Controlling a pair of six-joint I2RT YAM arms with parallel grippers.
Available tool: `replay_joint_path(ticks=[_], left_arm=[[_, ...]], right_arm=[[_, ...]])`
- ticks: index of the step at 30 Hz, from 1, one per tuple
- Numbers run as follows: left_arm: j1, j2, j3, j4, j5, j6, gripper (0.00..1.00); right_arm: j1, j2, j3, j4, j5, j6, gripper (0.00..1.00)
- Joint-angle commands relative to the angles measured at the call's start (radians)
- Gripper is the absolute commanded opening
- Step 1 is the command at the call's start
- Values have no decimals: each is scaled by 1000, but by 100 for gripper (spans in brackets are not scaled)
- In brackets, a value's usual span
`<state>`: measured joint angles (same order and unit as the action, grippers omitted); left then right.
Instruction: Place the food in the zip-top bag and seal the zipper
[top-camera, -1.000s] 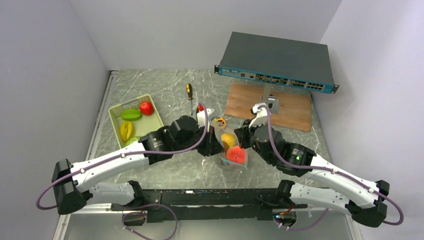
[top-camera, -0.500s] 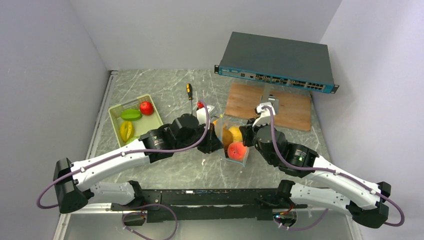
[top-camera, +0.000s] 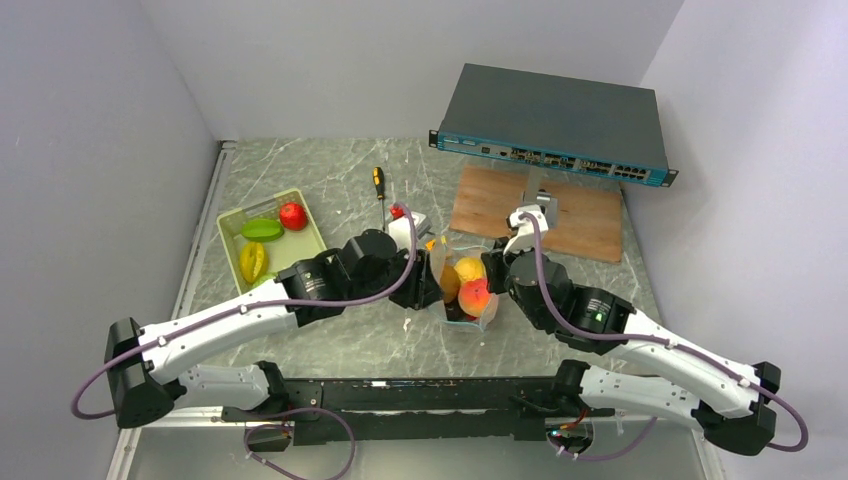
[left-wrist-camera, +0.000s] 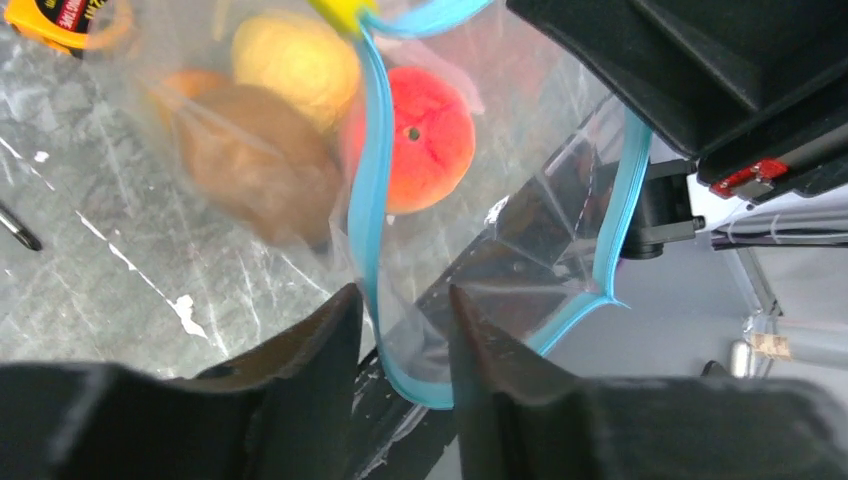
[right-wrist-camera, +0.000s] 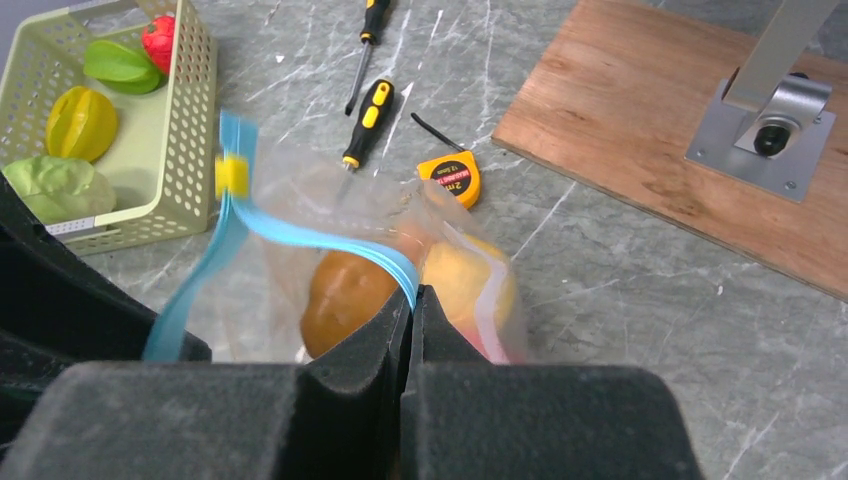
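Observation:
The clear zip-top bag hangs upright between both arms, with its teal zipper gaping. Inside the bag lie food pieces: a red-orange peach, a yellow fruit and a brown one. My left gripper is open, its fingers either side of the bag's mouth edge without pinching it. My right gripper is shut on the zipper strip at the bag's other side. More food rests in the pale green tray: a starfruit, a green piece and a red one.
Two screwdrivers and a yellow tape measure lie behind the bag. A wooden board with a metal stand is at the back right, with a network switch above it. The tray stands at the left.
My left gripper has opened off the bag's mouth edge. The right gripper has pulled the bag more upright, and the fruit has slid together inside.

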<state>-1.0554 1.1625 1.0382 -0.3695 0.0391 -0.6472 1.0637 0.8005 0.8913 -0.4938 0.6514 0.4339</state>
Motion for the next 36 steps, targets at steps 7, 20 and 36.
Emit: replay_joint_path(ticks=[7,20,36], left_arm=[[47,-112,117,-157,-126,155,84],[669,-213,51,-364,-110,379,98],[1034,439,435,-583,-358,610,100]], right_arm=[[4,-46,16,19,30,-17,0],[3,-57,4,23,20,-29,0],[5,-84,10,-2,-2,-18,0]])
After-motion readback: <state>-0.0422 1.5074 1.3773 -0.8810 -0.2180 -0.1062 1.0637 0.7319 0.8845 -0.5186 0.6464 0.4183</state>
